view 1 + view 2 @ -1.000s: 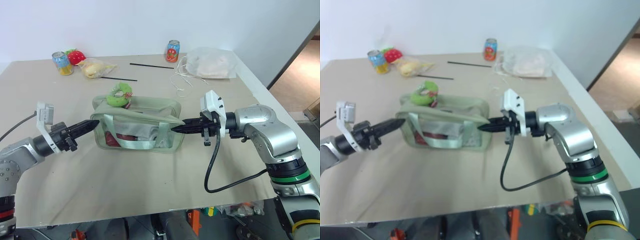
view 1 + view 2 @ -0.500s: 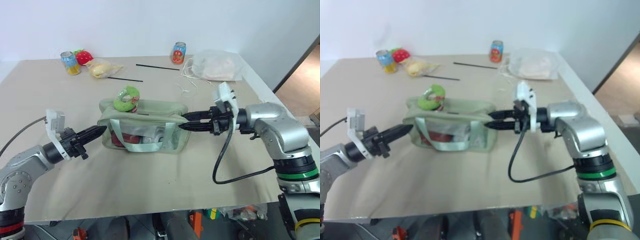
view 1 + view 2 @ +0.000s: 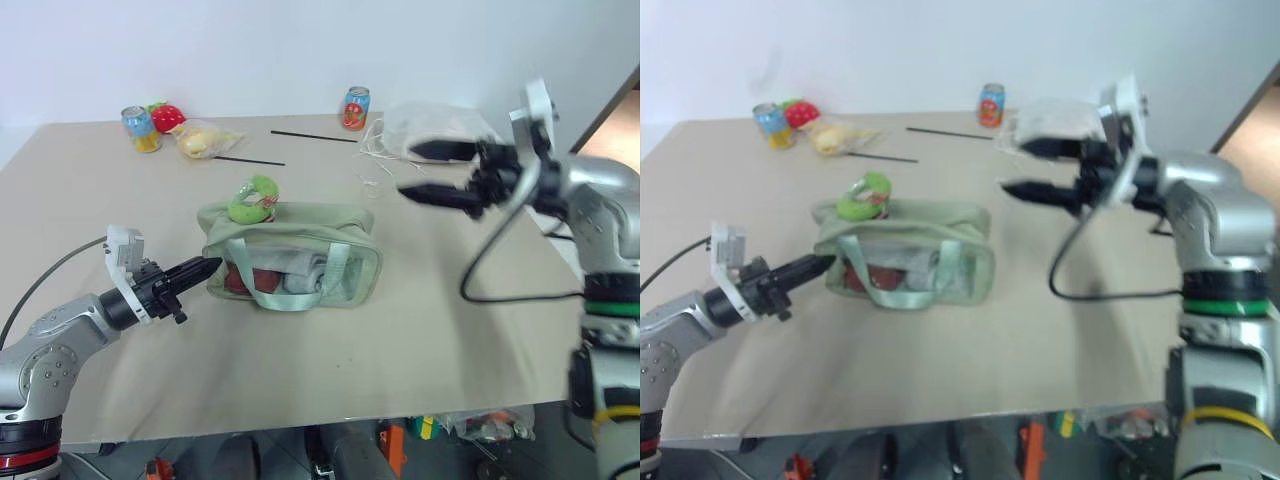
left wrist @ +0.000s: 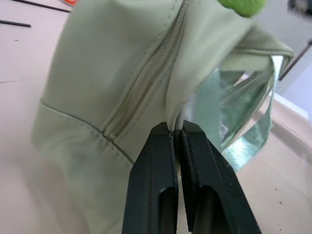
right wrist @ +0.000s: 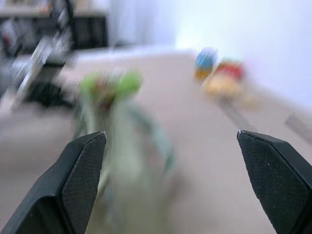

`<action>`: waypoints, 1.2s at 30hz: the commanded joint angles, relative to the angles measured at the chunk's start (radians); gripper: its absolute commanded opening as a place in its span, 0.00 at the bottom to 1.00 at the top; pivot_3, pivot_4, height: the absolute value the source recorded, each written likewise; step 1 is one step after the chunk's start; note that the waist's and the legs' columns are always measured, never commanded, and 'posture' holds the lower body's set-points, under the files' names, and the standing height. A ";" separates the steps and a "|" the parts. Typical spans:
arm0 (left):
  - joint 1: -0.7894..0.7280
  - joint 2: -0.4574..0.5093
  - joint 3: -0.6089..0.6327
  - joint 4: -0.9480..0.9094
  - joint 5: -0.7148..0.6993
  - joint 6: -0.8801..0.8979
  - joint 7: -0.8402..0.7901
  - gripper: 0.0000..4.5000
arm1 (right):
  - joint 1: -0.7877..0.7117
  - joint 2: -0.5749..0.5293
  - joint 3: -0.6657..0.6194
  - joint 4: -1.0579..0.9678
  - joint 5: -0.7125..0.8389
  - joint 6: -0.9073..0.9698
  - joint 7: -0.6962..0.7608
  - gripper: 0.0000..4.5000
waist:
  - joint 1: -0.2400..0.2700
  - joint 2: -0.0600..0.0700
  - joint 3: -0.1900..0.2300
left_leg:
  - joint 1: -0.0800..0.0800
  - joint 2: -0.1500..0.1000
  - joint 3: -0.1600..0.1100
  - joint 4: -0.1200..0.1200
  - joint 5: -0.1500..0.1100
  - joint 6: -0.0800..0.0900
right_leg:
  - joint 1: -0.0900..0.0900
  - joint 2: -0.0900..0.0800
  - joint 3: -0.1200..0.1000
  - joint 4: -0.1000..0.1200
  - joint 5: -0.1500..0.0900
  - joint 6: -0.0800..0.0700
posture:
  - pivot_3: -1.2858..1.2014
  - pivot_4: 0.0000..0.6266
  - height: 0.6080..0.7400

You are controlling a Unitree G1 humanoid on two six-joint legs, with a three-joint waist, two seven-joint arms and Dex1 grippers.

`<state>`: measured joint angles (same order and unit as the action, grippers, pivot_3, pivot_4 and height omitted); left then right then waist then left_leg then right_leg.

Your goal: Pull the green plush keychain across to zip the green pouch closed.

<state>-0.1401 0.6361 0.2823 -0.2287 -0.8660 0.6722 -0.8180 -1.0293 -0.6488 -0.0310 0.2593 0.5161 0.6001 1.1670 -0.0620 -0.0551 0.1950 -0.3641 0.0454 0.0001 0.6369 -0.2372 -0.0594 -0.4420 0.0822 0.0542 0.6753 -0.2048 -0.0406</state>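
- A plain white wall backs a beige surface (image 3: pixel 420 330), and we stand at its near edge with both arms out over it.
- The green pouch (image 3: pixel 290 255) sits near the middle of the surface, its clear sides showing red and white contents and its strap handles draped down the front.
- The green plush keychain (image 3: pixel 251 198) rests on top of the pouch at its left end, so we judge the zip has its full run to the right yet to go.
- Our left gripper (image 3: pixel 203 268) has its jaws shut on a fold of pouch fabric at the left end, just beside the zipper (image 4: pixel 141 87).
- Our right gripper (image 3: pixel 425 170) hangs in the air well right of the pouch, jaws spread wide and holding nothing.
- We expect the pouch to be soft and light: it will likely slide or crumple unless the left end is anchored.
- The keychain looks fuzzy and squashy, so we would pinch it low, near where it joins the pull, and draw level along the zip.
- Two drink cans (image 3: pixel 353 107), a strawberry-like plush (image 3: pixel 166 115) and a white drawstring bag (image 3: pixel 440 130) lie along the far side, well apart from the pouch.
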 commanded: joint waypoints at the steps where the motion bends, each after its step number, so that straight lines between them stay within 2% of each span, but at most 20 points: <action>1: 0.011 -0.027 -0.051 0.022 0.025 0.016 0.004 0.00 | -0.085 0.090 0.074 0.066 -0.058 0.028 -0.064 0.99 | -0.004 0.000 0.000 | 0.000 0.001 0.000 0.000 0.000 0.000 | 0.000 0.000 0.000 0.000 0.000 0.000 | 0.52 0.24 1.00; 7: 0.024 -0.058 -0.064 0.005 0.037 0.006 0.012 0.00 | -0.226 0.247 0.111 0.108 -0.053 0.140 -0.124 0.99 | 0.002 0.002 0.000 | -0.006 0.001 -0.001 -0.001 0.000 0.002 | -0.003 0.000 0.001 0.000 0.000 0.000 | 0.52 0.24 1.00; 14: 0.027 -0.061 -0.065 0.005 0.041 -0.004 0.016 0.00 | -0.249 0.354 0.155 0.100 -0.071 0.169 -0.129 0.99 | 0.013 0.002 0.000 | -0.006 0.001 -0.001 0.000 -0.003 0.004 | -0.003 0.000 0.001 0.000 -0.001 0.000 | 0.52 0.24 1.00; 23: 0.044 -0.029 -0.037 -0.013 0.031 0.005 0.006 0.00 | -0.177 0.340 0.240 0.034 -0.109 0.161 -0.080 0.99 | 0.013 0.002 0.000 | -0.006 0.001 0.000 0.000 -0.003 0.004 | -0.003 0.000 0.001 0.000 -0.001 0.000 | 0.52 0.24 1.00; 36: 0.029 0.121 0.004 -0.064 0.035 0.012 -0.032 0.00 | -0.165 0.355 0.244 0.045 -0.136 0.135 -0.084 0.99 | 0.010 0.002 0.000 | -0.005 0.005 -0.001 -0.002 -0.003 0.004 | -0.005 0.005 0.000 0.000 -0.002 0.000 | 0.52 0.24 1.00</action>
<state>-0.1199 0.7332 0.2776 -0.2830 -0.8527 0.6686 -0.8423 -1.1882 -0.2971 0.2282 0.3321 0.3834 0.7517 1.0845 -0.0524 -0.0528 0.1952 -0.3695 0.0508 -0.0005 0.6349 -0.2399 -0.0554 -0.4481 0.0874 0.0545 0.6750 -0.2063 -0.0410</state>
